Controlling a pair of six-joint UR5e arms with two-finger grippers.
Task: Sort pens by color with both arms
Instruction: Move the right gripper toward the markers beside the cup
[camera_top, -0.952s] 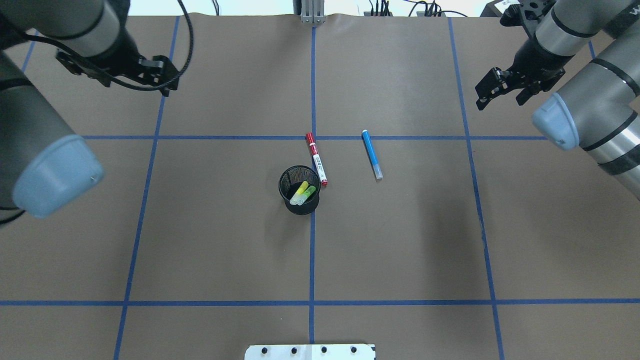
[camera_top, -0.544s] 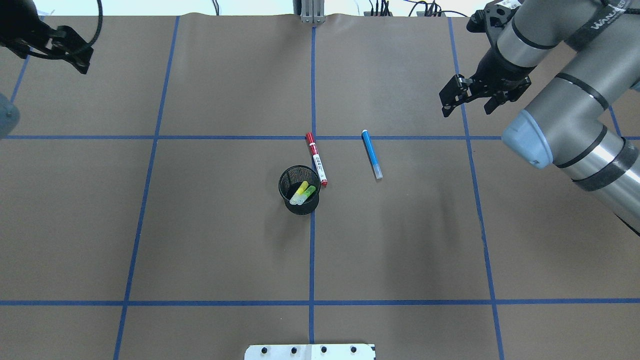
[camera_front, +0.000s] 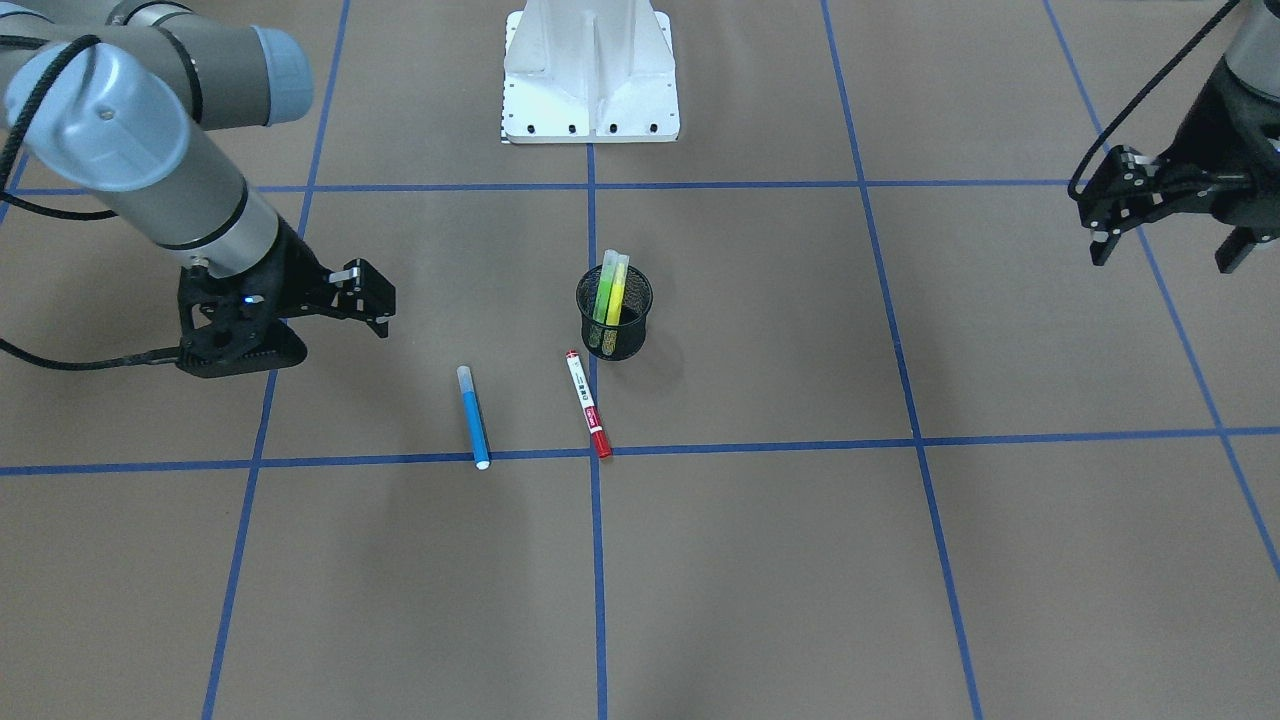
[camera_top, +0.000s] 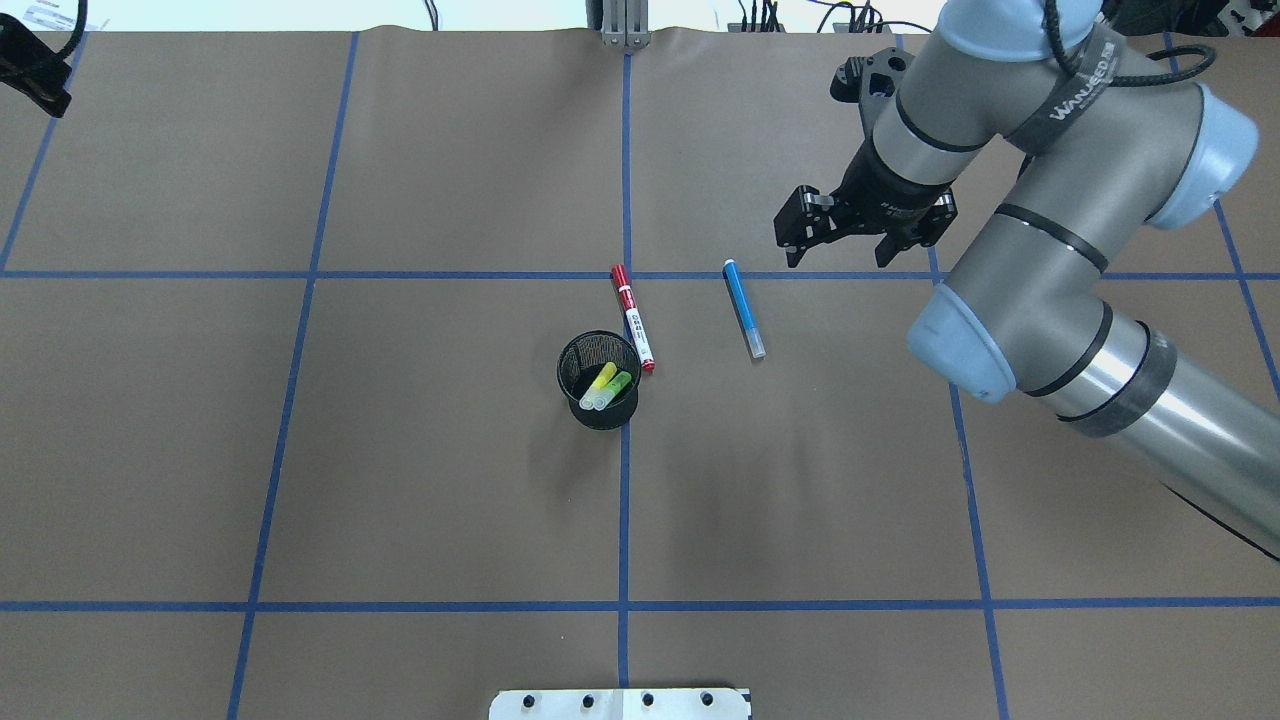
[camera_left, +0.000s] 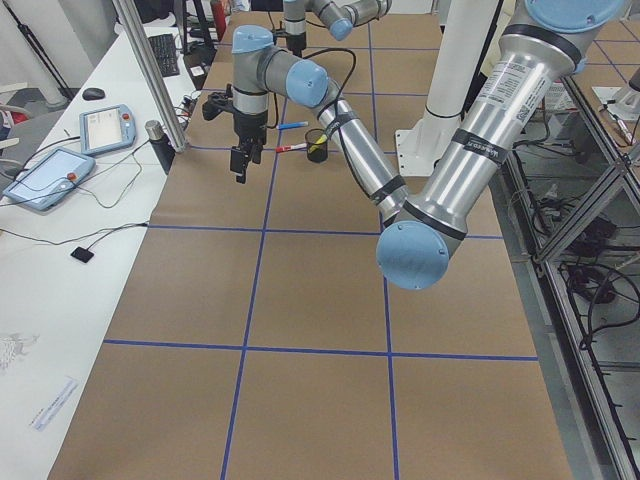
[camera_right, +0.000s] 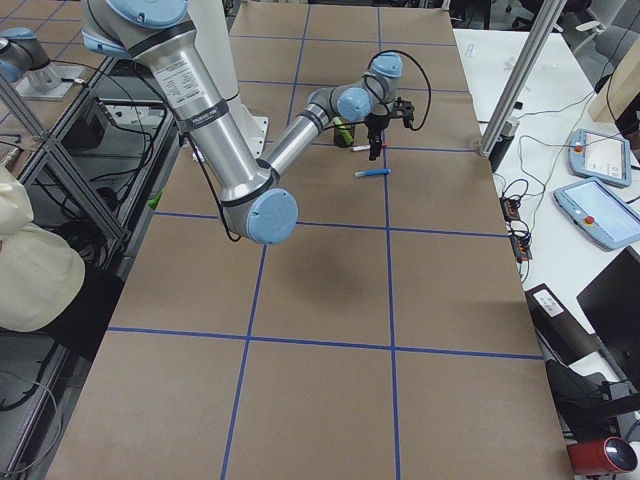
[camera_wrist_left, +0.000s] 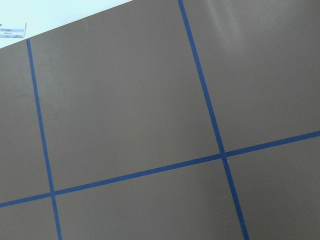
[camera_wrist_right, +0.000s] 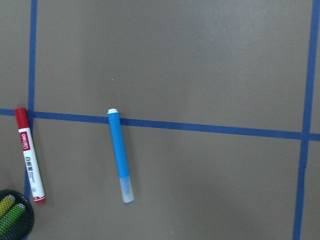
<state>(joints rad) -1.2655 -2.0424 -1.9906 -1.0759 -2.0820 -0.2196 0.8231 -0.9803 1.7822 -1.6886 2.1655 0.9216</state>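
Observation:
A blue pen (camera_top: 743, 308) (camera_wrist_right: 120, 155) lies flat on the brown table, right of centre. The white pen with red ends (camera_top: 634, 318) (camera_front: 587, 403) lies beside the black mesh cup (camera_top: 598, 380). In the cup stand a yellow pen (camera_top: 601, 381) and a green pen (camera_top: 619, 384). My right gripper (camera_top: 838, 256) hovers open and empty just beyond and to the right of the blue pen. Far over the table's left side, my left gripper (camera_front: 1163, 255) hangs open and empty; only a bit of it shows at the top-left corner of the overhead view. The left wrist view holds only bare table.
Blue tape lines (camera_top: 624, 450) divide the brown table cover into squares. The white pedestal base (camera_front: 590, 70) stands at the robot's edge. Tablets and cables (camera_left: 50, 175) lie on a white bench beyond the far edge. A person's sleeve (camera_right: 30, 260) shows beside the table.
My right arm has swung left and inward, bringing its open gripper close to the blue pen. My left arm has pulled back toward the far left corner. The pens have not moved.

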